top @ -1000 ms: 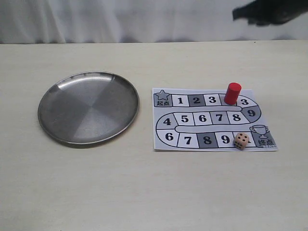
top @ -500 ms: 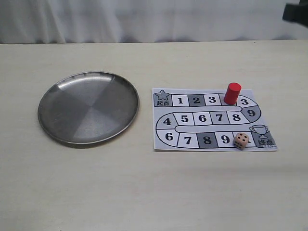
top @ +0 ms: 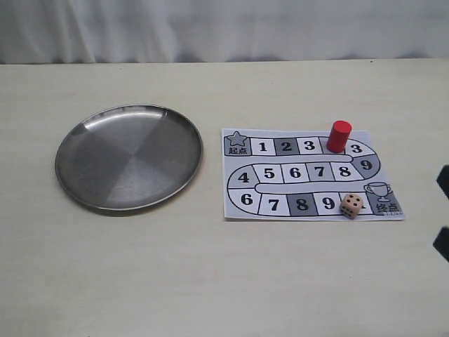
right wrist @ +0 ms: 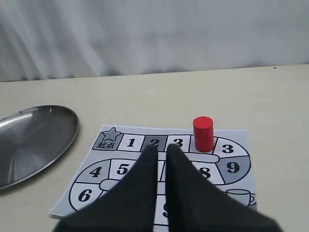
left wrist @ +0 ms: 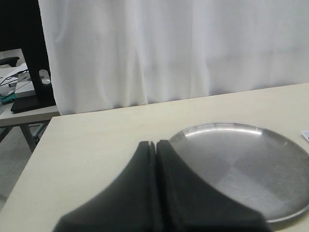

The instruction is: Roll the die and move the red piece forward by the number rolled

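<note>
Held up off the near side of the game board (right wrist: 130, 143), the right end effector (right wrist: 161, 153) has its two dark fingers drawn almost together. Only a thin sliver of gap shows at the tips, and nothing is pinched between them. Past those tips the red piece (right wrist: 203, 133) stands upright on the board's far row, on the square right of the first 3, with another 3 on its right. The fingers hide the near right corner of the board in the right wrist view.

The exterior view shows that corner, and the die (top: 352, 205) sits there on the near row. It is just right of the 9 and just left of the trophy square, with dark pips on its top and front faces. The board's middle row lies between the die and the red piece, so the two are well apart.

Over on the left, the left end effector (left wrist: 155, 145) has its fingers pressed flat against each other, gripping nothing. It is over bare desk (top: 210, 281), with the rim of the round steel plate (left wrist: 241, 159) just beyond its tips. The plate lies flat just beside the board's left edge, with a narrow strip of desk between them.

Two dark shapes (top: 443, 181) cut into the right edge of the exterior view, and I cannot tell what part of the arm they are. A white curtain (top: 210, 28) hangs along the far side of the desk.
</note>
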